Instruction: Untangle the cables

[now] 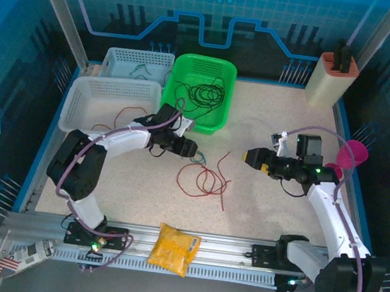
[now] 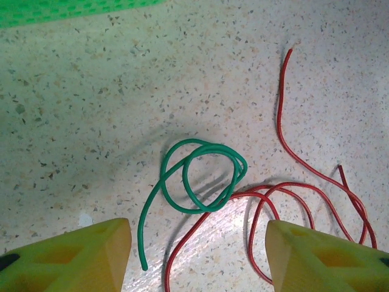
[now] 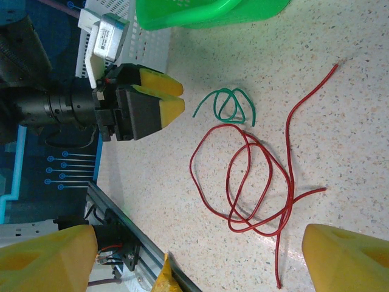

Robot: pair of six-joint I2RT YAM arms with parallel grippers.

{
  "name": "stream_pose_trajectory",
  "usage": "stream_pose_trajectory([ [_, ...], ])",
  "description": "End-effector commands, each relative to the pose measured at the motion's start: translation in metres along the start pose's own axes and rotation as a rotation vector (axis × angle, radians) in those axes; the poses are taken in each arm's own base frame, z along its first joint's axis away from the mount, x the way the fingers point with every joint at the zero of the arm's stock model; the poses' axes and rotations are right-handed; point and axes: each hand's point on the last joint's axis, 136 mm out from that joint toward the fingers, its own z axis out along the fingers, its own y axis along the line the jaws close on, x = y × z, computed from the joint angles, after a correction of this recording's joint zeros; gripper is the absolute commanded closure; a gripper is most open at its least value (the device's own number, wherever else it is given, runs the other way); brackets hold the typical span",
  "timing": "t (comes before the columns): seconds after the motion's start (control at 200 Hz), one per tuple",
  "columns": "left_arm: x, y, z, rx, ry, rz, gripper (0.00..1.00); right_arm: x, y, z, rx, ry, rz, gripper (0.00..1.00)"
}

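A red cable [image 1: 205,183] lies in loose overlapping loops on the speckled table, between the two arms. A short green cable [image 1: 199,162] is curled beside it, and their loops cross at one spot. My left gripper [image 1: 193,148] hovers just left of the green cable. In the left wrist view the left gripper [image 2: 197,230] is open, with the green cable [image 2: 205,210] and red cable [image 2: 279,112] on the table below its fingers. My right gripper [image 1: 248,157] stands open to the right. In its own view the right gripper [image 3: 199,237] holds nothing, above the red cable [image 3: 190,163] and green cable [image 3: 205,103].
A green basket [image 1: 216,120] holding black cables stands behind the left gripper. Two white baskets [image 1: 85,115] [image 1: 117,58] sit at the back left, one with a red cable, one with a green. A yellow bag [image 1: 174,249] lies on the front rail. A pink cup [image 1: 354,153] stands at right.
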Motion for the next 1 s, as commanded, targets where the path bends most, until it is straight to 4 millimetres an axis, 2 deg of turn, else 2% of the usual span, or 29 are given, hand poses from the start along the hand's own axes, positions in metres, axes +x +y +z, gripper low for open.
stream_pose_trajectory([
  [0.0, 0.017, 0.008, 0.015, -0.012, 0.061, -0.029, 0.42, 0.004, 0.004, 0.002, -0.017, 0.015, 0.004, 0.12],
  [0.18, 0.019, 0.025, 0.027, -0.075, 0.049, -0.034, 0.45, 0.012, -0.002, 0.005, -0.015, 0.044, 0.029, 0.13],
  [0.31, 0.018, 0.023, 0.030, -0.057, 0.054, -0.035, 0.48, 0.014, -0.001, 0.005, -0.016, 0.040, 0.025, 0.13],
  [0.505, 0.022, 0.018, 0.036, -0.021, 0.071, -0.038, 0.69, 0.010, 0.002, 0.003, -0.014, 0.034, 0.015, 0.13],
  [0.72, 0.025, 0.018, 0.041, 0.007, 0.074, -0.050, 0.73, 0.004, 0.007, -0.002, -0.011, 0.022, -0.005, 0.12],
  [0.775, 0.025, 0.016, 0.042, 0.019, 0.075, -0.051, 0.80, 0.006, 0.007, -0.002, -0.010, 0.026, -0.004, 0.12],
  [0.85, 0.019, 0.011, 0.037, 0.033, 0.066, -0.042, 1.00, 0.006, 0.007, -0.002, -0.010, 0.020, -0.008, 0.11],
  [0.951, 0.002, -0.003, 0.016, 0.059, 0.007, -0.014, 1.00, 0.006, 0.006, -0.003, -0.006, 0.016, -0.009, 0.10],
  [0.991, -0.008, -0.011, 0.001, 0.072, -0.031, 0.002, 1.00, 0.005, 0.007, -0.003, -0.006, 0.015, -0.009, 0.10],
])
